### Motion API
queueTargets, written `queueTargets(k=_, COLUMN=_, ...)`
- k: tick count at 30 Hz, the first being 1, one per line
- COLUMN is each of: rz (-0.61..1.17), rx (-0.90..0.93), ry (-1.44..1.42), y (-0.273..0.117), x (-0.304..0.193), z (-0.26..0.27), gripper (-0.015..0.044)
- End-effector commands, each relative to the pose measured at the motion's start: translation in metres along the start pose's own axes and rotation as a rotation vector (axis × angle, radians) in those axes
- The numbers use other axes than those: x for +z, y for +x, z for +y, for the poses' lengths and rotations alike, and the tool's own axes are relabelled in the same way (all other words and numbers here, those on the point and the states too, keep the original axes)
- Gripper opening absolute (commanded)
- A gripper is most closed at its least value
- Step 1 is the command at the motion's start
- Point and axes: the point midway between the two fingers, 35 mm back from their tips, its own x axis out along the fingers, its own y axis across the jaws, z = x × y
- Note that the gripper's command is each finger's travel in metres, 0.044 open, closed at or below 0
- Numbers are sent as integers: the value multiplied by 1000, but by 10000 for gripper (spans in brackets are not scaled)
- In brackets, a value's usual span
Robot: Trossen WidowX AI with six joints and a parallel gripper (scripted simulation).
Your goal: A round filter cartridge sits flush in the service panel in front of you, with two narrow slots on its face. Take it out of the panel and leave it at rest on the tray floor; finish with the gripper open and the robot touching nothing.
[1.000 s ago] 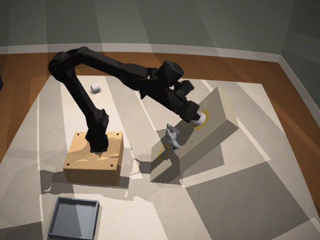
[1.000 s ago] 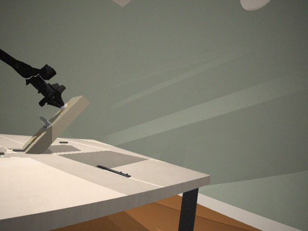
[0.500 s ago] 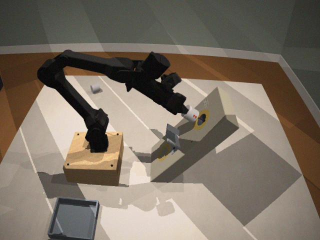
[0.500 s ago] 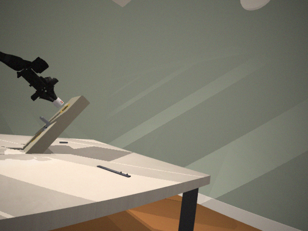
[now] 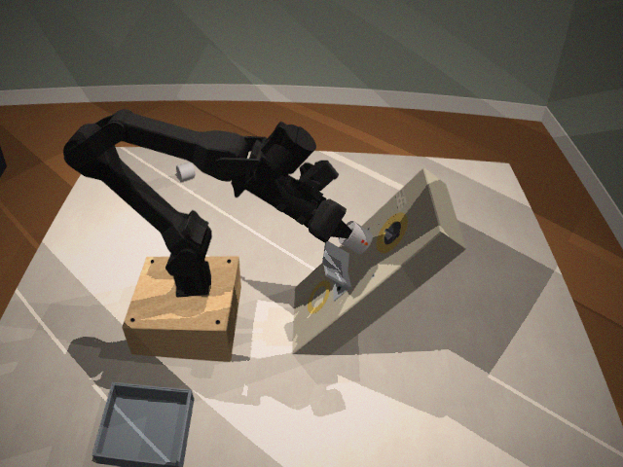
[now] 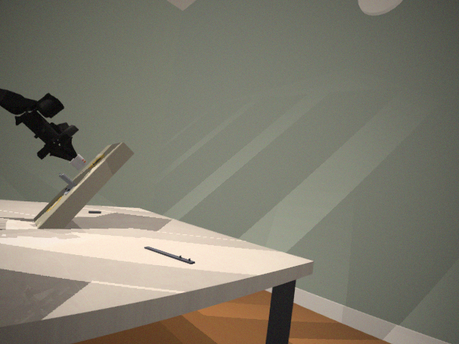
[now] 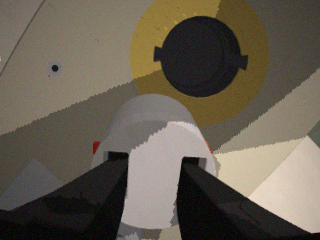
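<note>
The white round filter cartridge (image 5: 354, 237) (image 6: 77, 162) (image 7: 153, 185) is out of the panel, in front of its sloping face. My gripper (image 5: 347, 233) (image 6: 76, 157) (image 7: 152, 168) is shut on it, with the fingertips in the two slots on its face. Small red marks show on its sides. The slanted service panel (image 5: 422, 256) (image 6: 84, 190) has an empty dark round socket (image 5: 392, 232) (image 7: 200, 56) with a yellow ring and two side notches. The blue-grey tray (image 5: 187, 427) stands at the front left, with nothing in it.
A grey hinged bracket (image 5: 336, 266) (image 6: 67, 180) sticks out of the panel below the cartridge. A second yellow ring (image 5: 311, 306) is lower left on the panel. A small white cylinder (image 5: 185, 171) lies behind the arm's wooden base (image 5: 181, 311). A dark bar (image 6: 168, 254) lies on the table.
</note>
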Motion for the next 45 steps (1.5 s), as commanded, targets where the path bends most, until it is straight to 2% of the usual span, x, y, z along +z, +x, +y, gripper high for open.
queueTargets(k=1, rz=-10, rx=-2, ry=-6, y=0, x=-8, z=5, gripper=0)
queueTargets(k=8, rz=-10, rx=-1, ry=-6, y=4, x=-26, z=17, gripper=0)
queueTargets(k=12, rz=2, rx=1, ry=0, y=4, x=-23, z=14, gripper=102)
queueTargets(k=23, rz=-10, rx=-2, ry=-6, y=3, x=-25, z=16, gripper=102)
queueTargets(k=30, rz=-12, rx=-3, ry=-6, y=-5, x=34, z=-20, gripper=102)
queueTargets(k=34, rz=-13, rx=-3, ry=-6, y=-6, x=40, z=-23, gripper=102)
queueTargets(k=44, rz=-26, rx=-16, ry=-2, y=-54, x=95, z=-57, gripper=365)
queueTargets(k=45, rz=-19, rx=-10, ry=9, y=-53, x=92, z=-56, gripper=338)
